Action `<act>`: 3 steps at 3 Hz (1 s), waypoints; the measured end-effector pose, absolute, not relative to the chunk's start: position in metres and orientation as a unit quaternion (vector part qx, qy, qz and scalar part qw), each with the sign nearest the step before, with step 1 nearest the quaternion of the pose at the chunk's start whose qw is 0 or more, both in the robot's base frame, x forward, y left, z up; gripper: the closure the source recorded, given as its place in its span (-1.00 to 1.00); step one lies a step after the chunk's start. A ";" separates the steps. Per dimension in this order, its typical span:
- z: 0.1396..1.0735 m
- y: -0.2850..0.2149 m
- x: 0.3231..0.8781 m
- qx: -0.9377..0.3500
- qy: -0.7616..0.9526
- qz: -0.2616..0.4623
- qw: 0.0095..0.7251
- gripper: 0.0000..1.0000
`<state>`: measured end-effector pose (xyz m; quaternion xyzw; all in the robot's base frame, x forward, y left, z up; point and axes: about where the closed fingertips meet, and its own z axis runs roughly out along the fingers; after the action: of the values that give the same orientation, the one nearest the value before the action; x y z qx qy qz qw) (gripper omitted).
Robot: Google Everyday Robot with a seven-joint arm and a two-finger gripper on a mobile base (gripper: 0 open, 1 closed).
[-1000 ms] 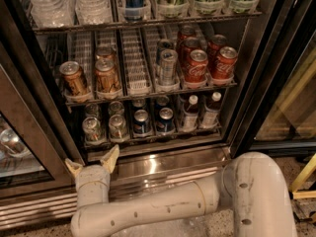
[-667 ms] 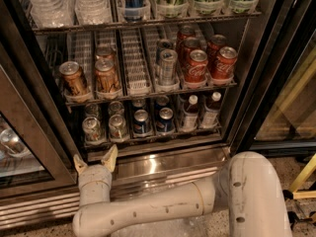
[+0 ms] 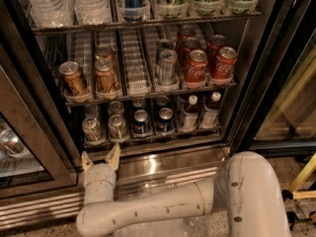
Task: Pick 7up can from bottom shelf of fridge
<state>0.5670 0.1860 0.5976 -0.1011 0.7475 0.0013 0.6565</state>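
None of the grasp itself can be counted as done: the 7up can (image 3: 92, 129) is seen standing upright at the front of the leftmost lane of the bottom shelf (image 3: 153, 138), untouched, with a like can (image 3: 117, 127) just beside it in the next lane and more of the kind behind. Only the approach is judged to be in hand. The racks of the fridge (image 3: 168, 166) are exposed with no glass in front of them, so access is judged to be settled. The gripper (image 3: 100, 157) is held low, in front of the stainless sill and below the shelf's front lip, roughly beneath the gap between the two front cans; which of them is aimed at cannot be told. The jaws are spread wide and pointed forward toward the shelf, with nothing between them. The arm (image 3: 148, 210) is laid almost level near the floor from a bulky joint (image 3: 256, 191) at the right, then bent sharply forward at the wrist. The whole pick is judged to be left: the gripper must be raised to can height, pushed in, closed round one can and drawn out. Dark blue Pepsi cans (image 3: 141, 123) and small bottles (image 3: 189, 113) are ranged further right on the same shelf.
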 end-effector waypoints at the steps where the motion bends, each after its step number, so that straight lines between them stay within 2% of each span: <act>1: 0.602 0.185 0.576 -0.105 0.739 -0.004 0.666 -0.52; 3: 0.613 0.194 0.595 -0.102 0.724 -0.006 0.682 -0.42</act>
<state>0.5952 0.1936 0.6127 -0.1019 0.7245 -0.0056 0.6817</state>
